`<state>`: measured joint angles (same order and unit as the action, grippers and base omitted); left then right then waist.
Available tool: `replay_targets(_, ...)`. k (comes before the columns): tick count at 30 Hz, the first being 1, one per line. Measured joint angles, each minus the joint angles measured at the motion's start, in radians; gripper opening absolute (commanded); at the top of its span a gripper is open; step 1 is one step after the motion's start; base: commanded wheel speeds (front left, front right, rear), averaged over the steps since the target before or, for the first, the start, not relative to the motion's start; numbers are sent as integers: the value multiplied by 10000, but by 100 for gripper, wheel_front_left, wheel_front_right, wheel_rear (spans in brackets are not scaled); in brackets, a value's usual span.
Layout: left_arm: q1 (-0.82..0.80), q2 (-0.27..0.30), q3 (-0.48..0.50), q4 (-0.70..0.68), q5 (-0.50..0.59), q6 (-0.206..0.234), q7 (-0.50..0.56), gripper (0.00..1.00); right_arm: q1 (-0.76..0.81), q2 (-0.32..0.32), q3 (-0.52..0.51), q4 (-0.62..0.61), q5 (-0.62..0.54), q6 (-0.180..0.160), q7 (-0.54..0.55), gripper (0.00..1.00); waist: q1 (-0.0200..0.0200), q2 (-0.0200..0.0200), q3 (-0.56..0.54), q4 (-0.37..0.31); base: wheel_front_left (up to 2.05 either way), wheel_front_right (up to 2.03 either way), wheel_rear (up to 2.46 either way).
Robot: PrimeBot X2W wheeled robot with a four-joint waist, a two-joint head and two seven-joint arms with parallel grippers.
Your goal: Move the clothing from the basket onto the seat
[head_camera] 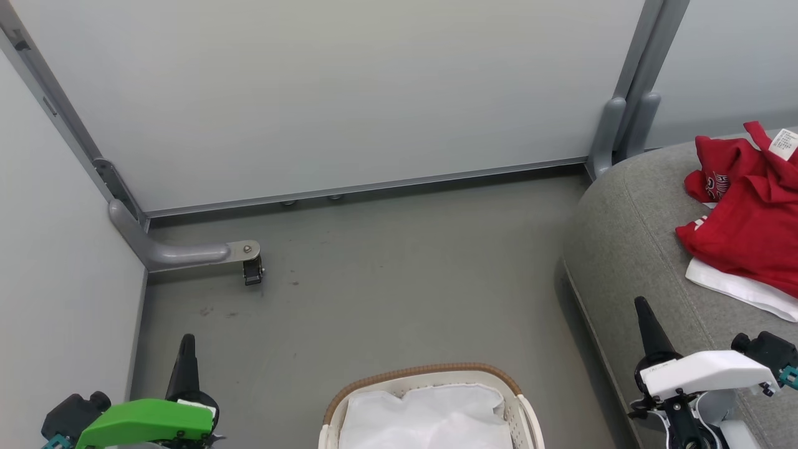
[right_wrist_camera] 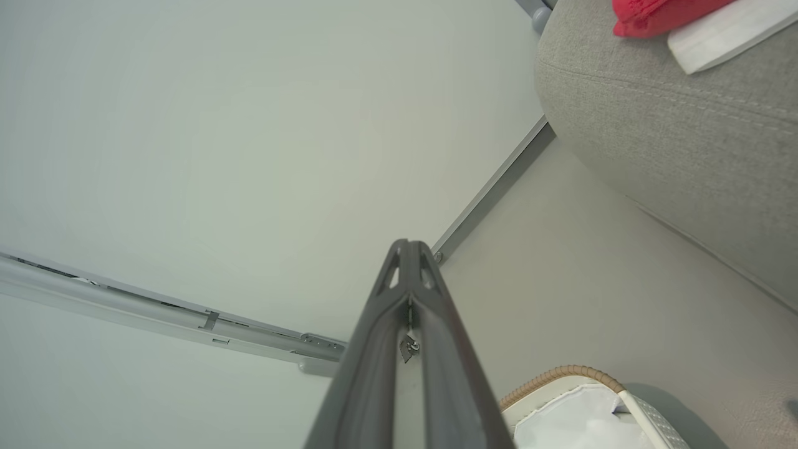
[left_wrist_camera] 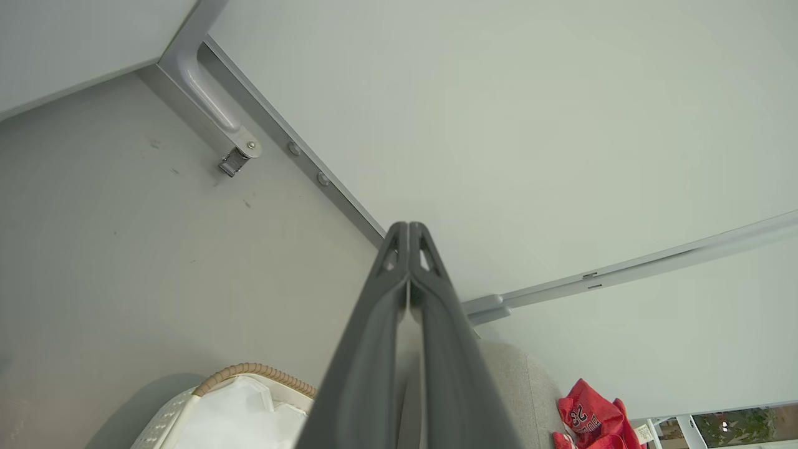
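**A:** Start at the fingers. What are they doing?

**B:** Both pairs are pressed together with nothing between them. The left gripper (left_wrist_camera: pixel 408 229) has its fingers (left_wrist_camera: pixel 374 349) flat against each other, tips meeting, in open air. The right gripper (right_wrist_camera: pixel 408 246) looks the same. Neither touches cloth, wicker or upholstery.

**A:** Where do they stand?

**B:** The left one hangs at the near left over the grey floor (head_camera: pixel 405 268). The right one is at the near right, just above the near edge of the seat (head_camera: pixel 623 249). The basket (head_camera: pixel 430 371) sits between them, near and in the middle.

**A:** And the clothing?

**B:** The clothing (head_camera: pixel 748 212) lies crumpled on the seat at the far right, partly on top of a white sheet of fabric (head_camera: pixel 735 288). It is well apart from both grippers.

**A:** So which step is this?

**B:** I judge it a pause between carries, or the end of the job: the red garments are on the seat and both grippers are empty. Inside the basket I see white material (head_camera: pixel 424 408). I cannot tell whether it is a lining or a garment, and the basket's near half is cut off.

**A:** What does the next move call for?

**B:** If anything is left, one gripper goes down over the basket and spreads its fingers before it meets the fabric. It then pinches a fold, lifts it clear of the woven rim, where soft cloth could snag, and carries it right to the seat.
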<state>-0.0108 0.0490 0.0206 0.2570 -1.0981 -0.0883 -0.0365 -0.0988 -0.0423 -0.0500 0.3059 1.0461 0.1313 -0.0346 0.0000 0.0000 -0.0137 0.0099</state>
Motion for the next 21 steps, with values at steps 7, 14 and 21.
replay_targets(7, -86, 2, 115, -10, -694, -56, 180, 0, -2, -10, -81, -81, 748, 0, 199, 0, 0, 0, 18, -10, 0, 0, 0)
replay_targets(14, -211, 2, 217, -23, -1315, -98, 360, 0, -5, -15, -153, -151, 1432, 0, 380, 0, 0, 0, 34, -20, 0, 0, 0)
replay_targets(21, -315, 2, 339, -31, -1904, -161, 545, 0, -10, -21, -236, -213, 2077, 0, 541, 0, 0, 0, 52, -31, 0, 0, 0)
